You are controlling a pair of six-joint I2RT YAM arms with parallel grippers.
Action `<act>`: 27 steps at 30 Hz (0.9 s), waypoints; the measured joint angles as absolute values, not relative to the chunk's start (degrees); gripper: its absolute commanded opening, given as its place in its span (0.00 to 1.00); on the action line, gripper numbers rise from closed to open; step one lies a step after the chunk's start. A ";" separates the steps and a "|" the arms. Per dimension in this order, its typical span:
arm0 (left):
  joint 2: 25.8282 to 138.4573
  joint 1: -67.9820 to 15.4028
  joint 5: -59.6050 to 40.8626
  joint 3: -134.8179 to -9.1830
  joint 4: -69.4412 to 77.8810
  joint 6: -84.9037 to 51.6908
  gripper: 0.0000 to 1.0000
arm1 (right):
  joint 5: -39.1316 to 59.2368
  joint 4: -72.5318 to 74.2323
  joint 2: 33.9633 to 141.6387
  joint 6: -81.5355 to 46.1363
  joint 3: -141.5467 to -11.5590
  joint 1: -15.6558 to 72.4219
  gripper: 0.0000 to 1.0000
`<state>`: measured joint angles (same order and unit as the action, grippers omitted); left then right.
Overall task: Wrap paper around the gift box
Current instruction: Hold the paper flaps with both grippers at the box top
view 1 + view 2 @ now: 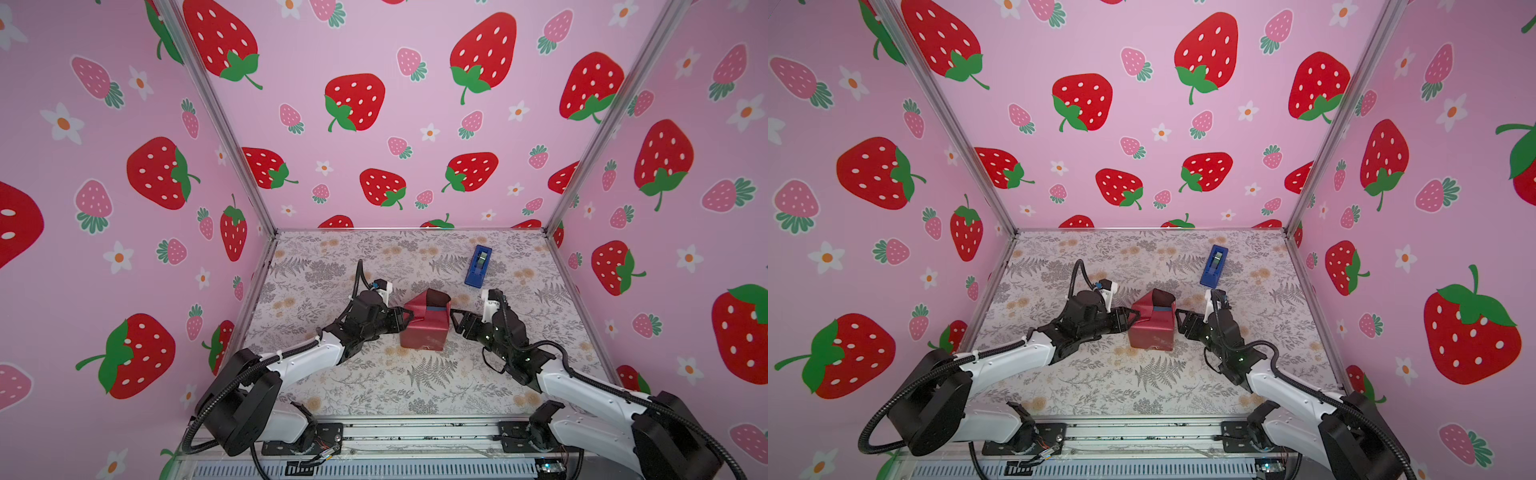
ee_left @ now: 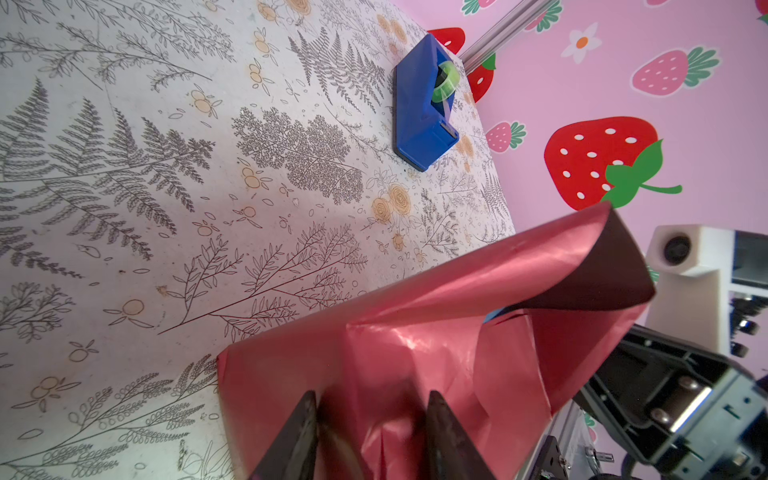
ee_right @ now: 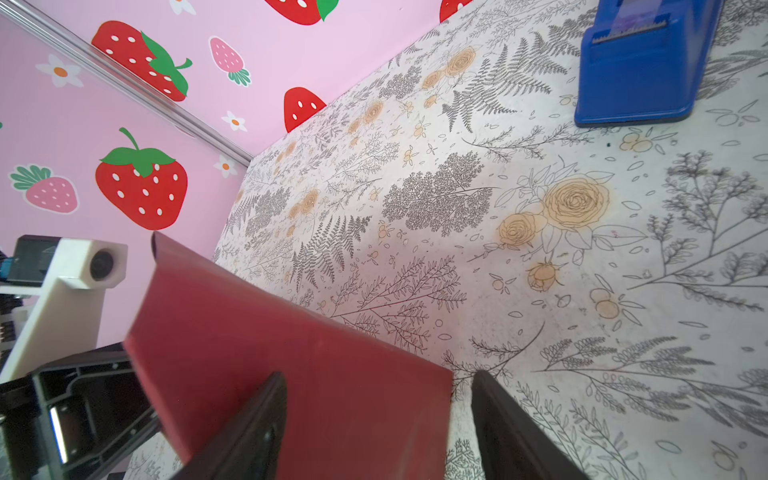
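Note:
The maroon paper (image 1: pixel 424 332) (image 1: pixel 1152 332) is folded around the gift box in the middle of the table. Only a sliver of the slate-blue gift box (image 1: pixel 435 309) (image 1: pixel 1163 309) shows under a raised flap at the top. My left gripper (image 1: pixel 409 318) (image 2: pixel 372 399) is open at the parcel's left end, with its fingertips pushed into the creased paper (image 2: pixel 415 332). At the parcel's right side my right gripper (image 1: pixel 454 318) (image 3: pixel 378 376) is open. One of its fingers lies over the smooth paper (image 3: pixel 270 332) and the other over the table, and it holds nothing.
A bright-blue tape dispenser (image 1: pixel 478 266) (image 1: pixel 1214 266) (image 2: pixel 422 112) (image 3: pixel 640 62) lies behind and to the right of the parcel, just beyond the right gripper. The floral table (image 1: pixel 374 386) is closed in by strawberry-print walls on three sides.

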<state>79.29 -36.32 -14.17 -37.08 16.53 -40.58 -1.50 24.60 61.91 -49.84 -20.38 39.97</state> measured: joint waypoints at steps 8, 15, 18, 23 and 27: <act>79.35 -36.21 -14.15 -37.08 16.58 -40.71 0.43 | -0.93 30.30 65.71 -49.58 -19.03 40.88 0.71; 79.35 -36.10 -14.09 -37.08 16.56 -41.01 0.43 | -1.26 32.60 67.05 -49.45 -19.00 40.93 0.70; 79.33 -36.07 -14.04 -37.08 16.56 -41.04 0.43 | -1.28 33.39 67.22 -49.45 -18.83 40.99 0.70; 79.33 -36.07 -14.06 -37.08 16.53 -41.04 0.43 | -1.69 33.50 67.20 -49.19 -18.79 41.23 0.70; 79.33 -36.07 -14.15 -37.08 16.53 -41.04 0.43 | -1.76 33.95 66.61 -49.19 -18.33 41.39 0.68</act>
